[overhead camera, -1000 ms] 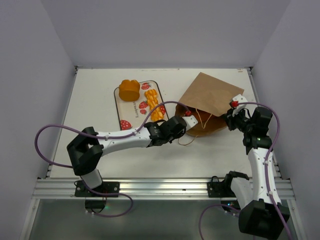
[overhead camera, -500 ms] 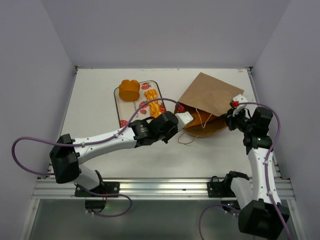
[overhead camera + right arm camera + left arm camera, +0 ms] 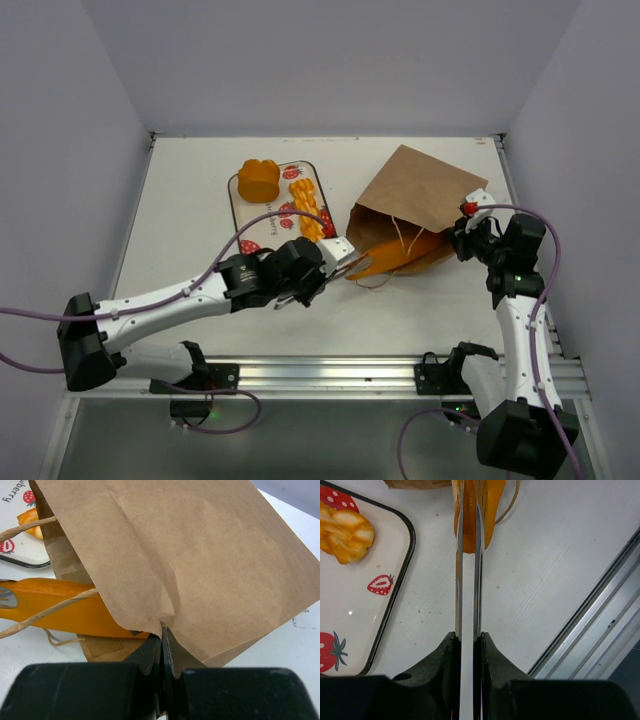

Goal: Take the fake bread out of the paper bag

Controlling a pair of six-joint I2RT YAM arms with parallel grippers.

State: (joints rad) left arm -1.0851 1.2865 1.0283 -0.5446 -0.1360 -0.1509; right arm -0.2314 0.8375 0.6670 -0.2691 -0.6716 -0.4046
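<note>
The brown paper bag (image 3: 420,190) lies on its side, its mouth toward the left. My right gripper (image 3: 462,232) is shut on the bag's lower edge (image 3: 165,622). My left gripper (image 3: 468,636) is shut on silver metal tongs (image 3: 468,580), and the tong tips clamp a long orange baguette (image 3: 400,255) of fake bread. The baguette sticks partly out of the bag's mouth (image 3: 65,610); its far end is hidden inside. A round bun (image 3: 258,180) and a braided loaf (image 3: 308,210) rest on the strawberry tray (image 3: 240,222).
The bag's twisted paper handles (image 3: 45,612) trail over the baguette and onto the table. The tray's dark rim (image 3: 395,595) runs just left of the tongs. An aluminium rail (image 3: 600,615) borders the table's near edge.
My left arm has drawn back to the left and toward the near edge with the tongs, and the baguette has slid further out of the bag. The right arm has not moved.
</note>
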